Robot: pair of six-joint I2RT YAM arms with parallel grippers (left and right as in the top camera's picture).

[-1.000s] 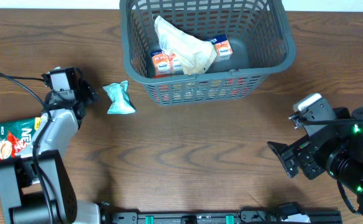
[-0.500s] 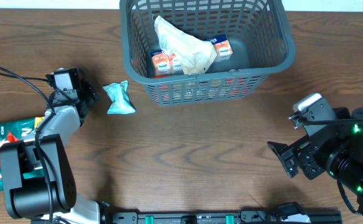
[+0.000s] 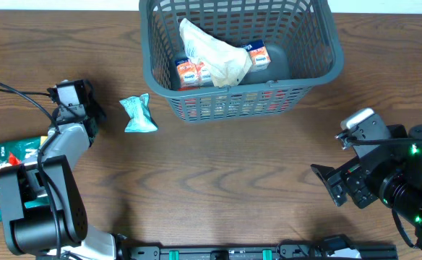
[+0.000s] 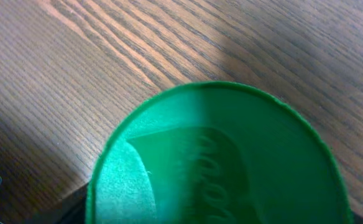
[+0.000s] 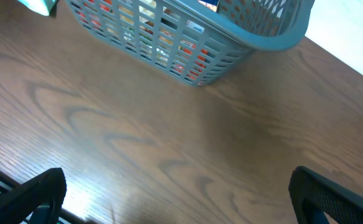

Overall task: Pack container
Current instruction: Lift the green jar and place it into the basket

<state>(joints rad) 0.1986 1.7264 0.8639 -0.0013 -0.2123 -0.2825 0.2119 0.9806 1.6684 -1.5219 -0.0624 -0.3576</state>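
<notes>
Right gripper [image 5: 181, 198]: jaws spread, empty, high over the tabletop [image 3: 218, 166]. Left gripper [image 3: 89, 113]: jaws partly open and closing; a green disc [image 4: 219, 162], unseen from overhead, fills the wrist view. In the last half-second this gripper edged slightly leftward. The teal packet [image 3: 137, 114] remains outside the container [image 3: 233, 88] at the far edge, so nothing has been added.

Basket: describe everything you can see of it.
The basket is dark grey plastic, rectangular, with lattice-slotted walls, a thick rolled rim and a solid floor. It stands upright on the wooden table at the far middle, its far rim out of frame. Inside lie a crumpled cream bag and small orange-and-white cartons. Nothing else touches it.
</notes>
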